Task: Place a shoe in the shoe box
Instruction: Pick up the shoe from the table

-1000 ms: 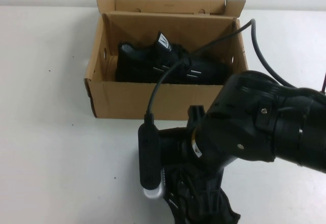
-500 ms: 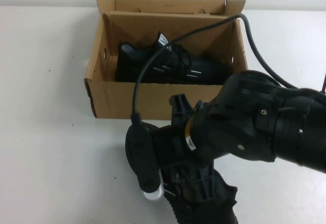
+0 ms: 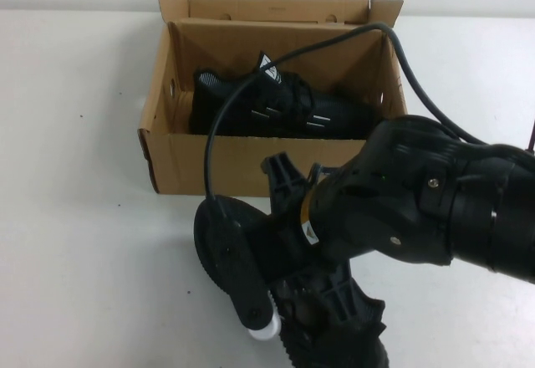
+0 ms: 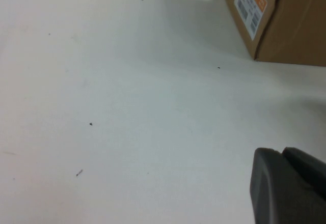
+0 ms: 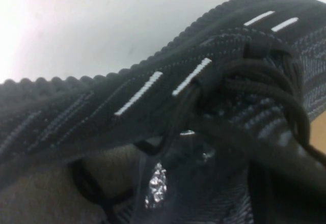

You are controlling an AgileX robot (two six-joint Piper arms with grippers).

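The open cardboard shoe box [image 3: 226,163] stands at the far middle of the table, with one black shoe [image 3: 276,109] lying inside it. A second black shoe [image 3: 334,334] with white stripes and black laces is at the near edge, under my right arm. My right gripper [image 3: 318,301] is down on this shoe and mostly hidden by the wrist. In the right wrist view the shoe [image 5: 153,96] fills the picture and the gripper [image 5: 244,183] looks shut on its upper by the laces. My left gripper [image 4: 285,155] is shut and empty, low over bare table, out of the high view.
The right arm's black cable [image 3: 251,92] loops over the box and the shoe inside it. A corner of the box with a white label [image 4: 290,25] shows in the left wrist view. White table lies to the left and right of the box.
My right wrist has turned, swinging its camera housing and cable leftwards and towards the box. The shoe under it has shifted slightly. The box and the shoe inside have not moved.
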